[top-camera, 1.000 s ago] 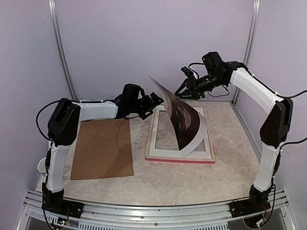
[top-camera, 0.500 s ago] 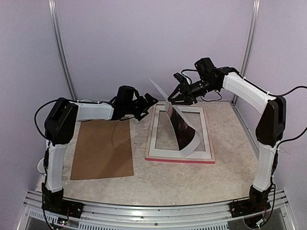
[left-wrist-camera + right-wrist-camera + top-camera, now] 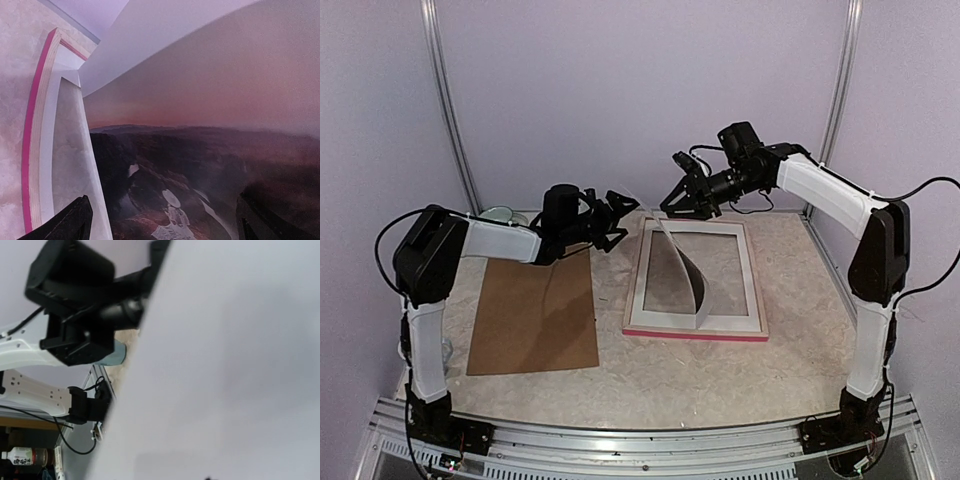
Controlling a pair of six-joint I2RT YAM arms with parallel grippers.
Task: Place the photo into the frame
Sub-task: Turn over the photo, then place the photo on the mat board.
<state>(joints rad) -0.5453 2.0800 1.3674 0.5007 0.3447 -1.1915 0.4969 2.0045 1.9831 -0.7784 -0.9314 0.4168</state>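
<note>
The photo (image 3: 687, 272) stands on its edge, curled, over the frame (image 3: 695, 333), which lies flat with its pink edge toward me and the white mat (image 3: 750, 280) in it. My left gripper (image 3: 618, 215) is open, just left of the photo's top edge. In the left wrist view the print face (image 3: 200, 150) fills the space between the spread fingers (image 3: 75, 222), beside the frame's pink rail (image 3: 27, 150). My right gripper (image 3: 670, 195) is at the photo's top edge with its jaws spread. The right wrist view shows mostly the white back (image 3: 225, 365); the fingers are hidden.
A brown backing board (image 3: 533, 310) lies flat left of the frame. A greenish round object (image 3: 500, 213) sits at the back left. Metal posts (image 3: 450, 110) stand at the rear corners. The left arm (image 3: 75, 305) shows in the right wrist view.
The photo has swung from leaning left to nearly upright. The left gripper has drawn back left, off the top edge. The right gripper has moved left and down to that edge.
</note>
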